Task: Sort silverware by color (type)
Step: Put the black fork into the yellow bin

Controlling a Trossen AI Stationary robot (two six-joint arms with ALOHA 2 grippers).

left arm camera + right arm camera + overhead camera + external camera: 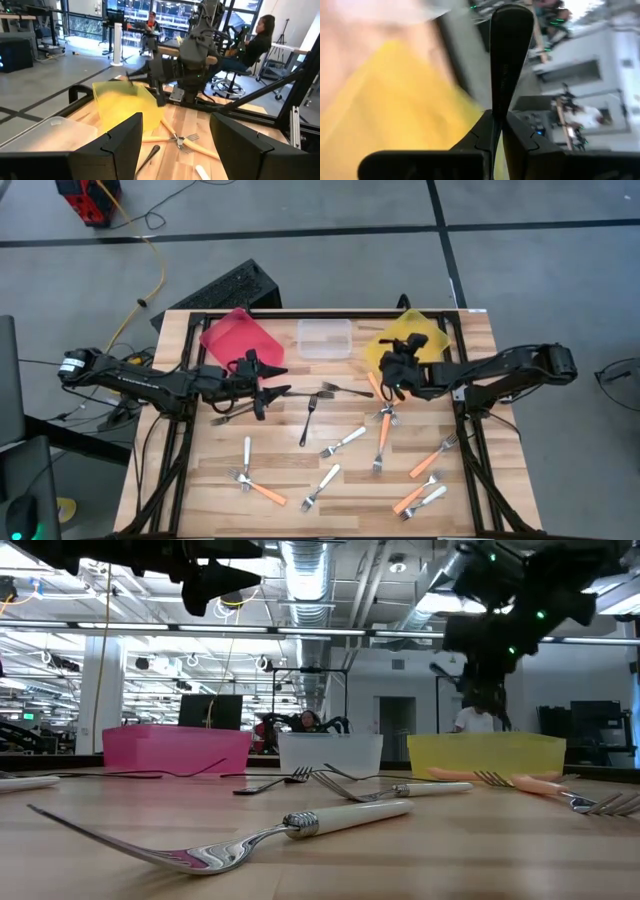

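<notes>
Black plastic is sitting pinched between the right gripper's (498,127) nearly closed fingers: a dark fork (506,55), lifted over the yellow bin (410,337) at the tabletop's (200,480) far right. That arm is reaching in low from the right edge. The left gripper (262,387) is hovering half open and holding nothing, just beside the red bin (238,335), its arm stretching in from the left. Orange-handled forks (430,458) and white-handled forks (343,441) are lying scattered across the near boards, with a clear bin (324,337) beyond.
</notes>
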